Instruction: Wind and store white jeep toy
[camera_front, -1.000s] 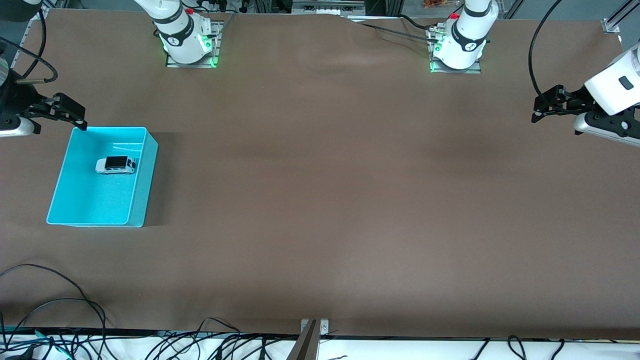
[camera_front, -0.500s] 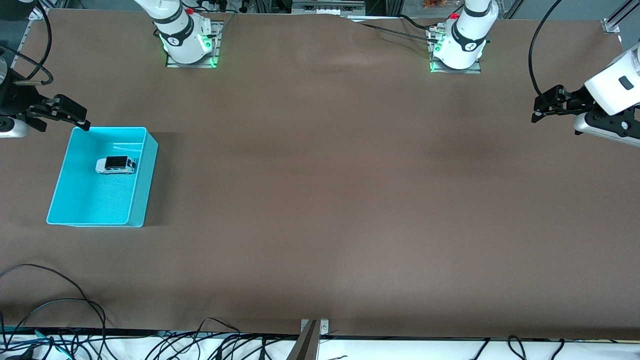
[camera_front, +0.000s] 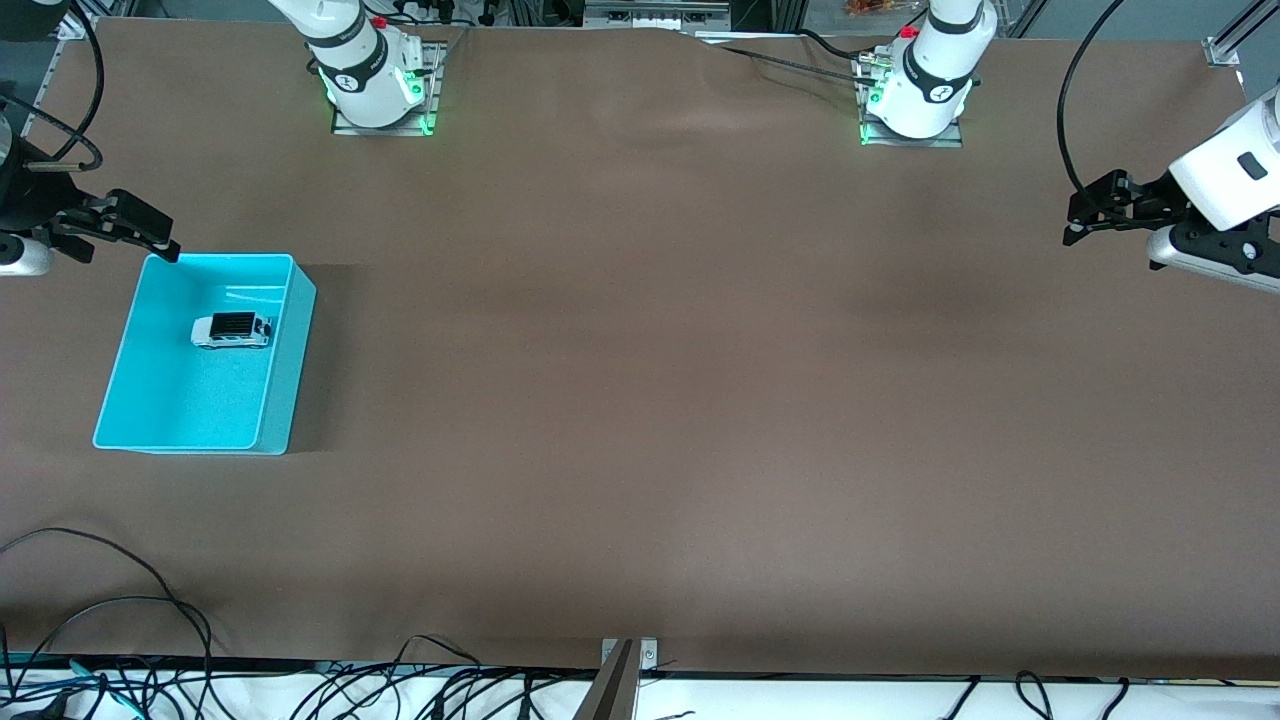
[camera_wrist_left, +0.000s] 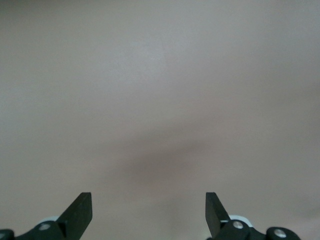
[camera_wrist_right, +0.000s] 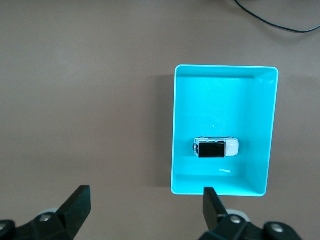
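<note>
White jeep toy (camera_front: 232, 330): upright on its wheels on the floor of the cyan bin (camera_front: 282, 345), toward the right arm's end of the table (camera_front: 640, 400); judged stored. Right gripper (camera_front: 125, 222): aloft by the bin's corner, jaws spread, empty, apparently clear of the toy. Left gripper (camera_front: 1100, 205): waiting over bare table at its own end, jaws spread, empty.

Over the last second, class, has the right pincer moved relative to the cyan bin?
No. The right pincer, open and empty, has held still by the cyan bin's corner. The white jeep toy lies inside.
</note>
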